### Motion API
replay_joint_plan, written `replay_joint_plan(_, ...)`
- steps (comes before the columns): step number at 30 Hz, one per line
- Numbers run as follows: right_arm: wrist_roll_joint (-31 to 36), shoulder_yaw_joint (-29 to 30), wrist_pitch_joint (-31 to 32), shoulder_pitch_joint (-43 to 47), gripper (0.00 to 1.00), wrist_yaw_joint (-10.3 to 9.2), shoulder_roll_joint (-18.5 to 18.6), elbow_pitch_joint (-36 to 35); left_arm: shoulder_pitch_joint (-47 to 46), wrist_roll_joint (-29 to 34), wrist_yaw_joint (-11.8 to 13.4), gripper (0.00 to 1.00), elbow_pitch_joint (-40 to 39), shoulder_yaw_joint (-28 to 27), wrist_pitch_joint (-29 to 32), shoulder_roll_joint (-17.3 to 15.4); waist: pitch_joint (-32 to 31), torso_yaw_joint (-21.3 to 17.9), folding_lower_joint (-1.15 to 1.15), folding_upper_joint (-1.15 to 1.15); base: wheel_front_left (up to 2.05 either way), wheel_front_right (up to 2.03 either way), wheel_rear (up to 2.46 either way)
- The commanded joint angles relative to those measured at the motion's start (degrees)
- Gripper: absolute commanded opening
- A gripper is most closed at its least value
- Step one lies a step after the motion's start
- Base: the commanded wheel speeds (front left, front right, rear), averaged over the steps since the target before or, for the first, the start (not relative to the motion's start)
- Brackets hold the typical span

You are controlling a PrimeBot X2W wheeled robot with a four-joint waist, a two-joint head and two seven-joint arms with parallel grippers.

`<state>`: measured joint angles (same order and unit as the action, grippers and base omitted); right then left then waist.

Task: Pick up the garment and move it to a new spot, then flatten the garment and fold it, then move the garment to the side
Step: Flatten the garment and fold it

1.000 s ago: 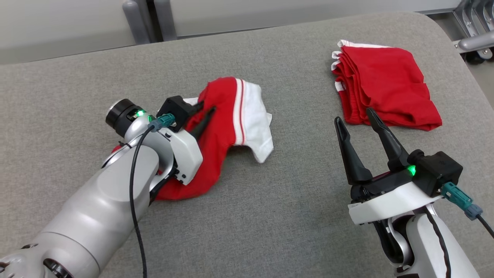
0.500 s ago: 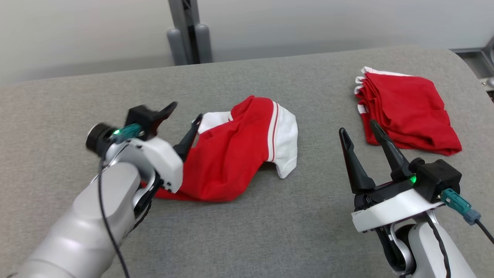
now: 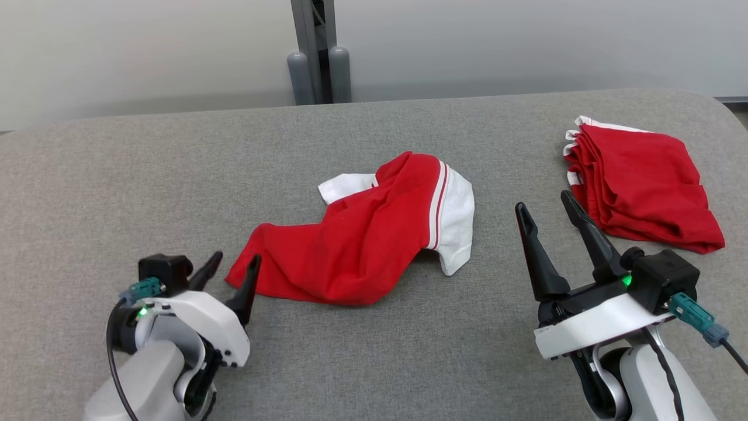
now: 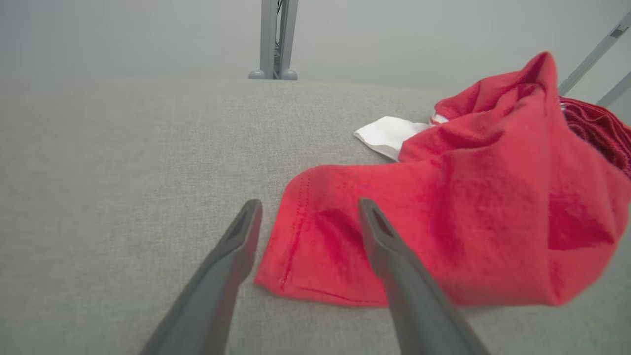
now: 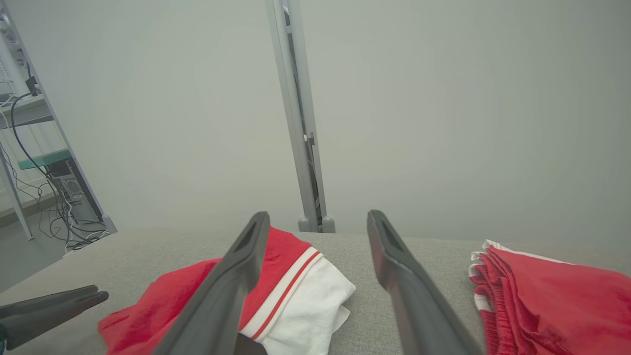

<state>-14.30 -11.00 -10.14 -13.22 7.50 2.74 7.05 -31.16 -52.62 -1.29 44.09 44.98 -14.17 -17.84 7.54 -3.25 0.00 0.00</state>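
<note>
Left gripper (image 3: pixel 235 264) sat low at near left, fingers spread and empty, beside the crumpled red-and-white cloth garment (image 3: pixel 362 245). Right gripper (image 3: pixel 543 203), equally spread, stood near the folded red cloth pile (image 3: pixel 643 187).

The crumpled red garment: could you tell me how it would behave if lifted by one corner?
Probably floppy: the garment lies in soft folds and would drape. Likely light, being thin cloth. Pushed, it may bunch on the textured table.

I'm scanning all three feeds right now and I can read no text, label, brand or number anywhere.
</note>
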Motion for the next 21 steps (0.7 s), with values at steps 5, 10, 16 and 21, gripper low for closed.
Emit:
replay_joint_plan(5,-0.3,-0.4,0.3,-0.4,1.00,-0.02,0.3,-0.3,1.7,-1.8,1.1,1.00,1.8,-0.4,2.2,0.2,0.8,-1.0,0.00,0.00,0.00,0.00,0.00)
replay_joint_plan(10,0.2,0.1,0.4,-0.6,1.00,-0.02,0.3,-0.6,1.3,-2.9,1.5,1.00,5.0,-1.4,2.1,0.6,1.9,-2.4,0.00,0.00,0.00,0.00,0.00)
replay_joint_plan(16,0.5,0.3,0.3,-0.8,1.00,-0.02,0.3,-0.8,0.4,-2.8,0.8,0.20,8.9,-1.3,1.7,1.5,2.6,-3.5,0.00,0.00,0.00,0.00,0.00)
replay_joint_plan(21,0.9,0.8,0.3,-0.5,1.00,-0.01,0.3,-0.7,-0.2,-2.0,0.1,0.00,10.7,-1.4,0.2,2.3,2.2,-3.0,0.00,0.00,0.00,0.00,0.00)
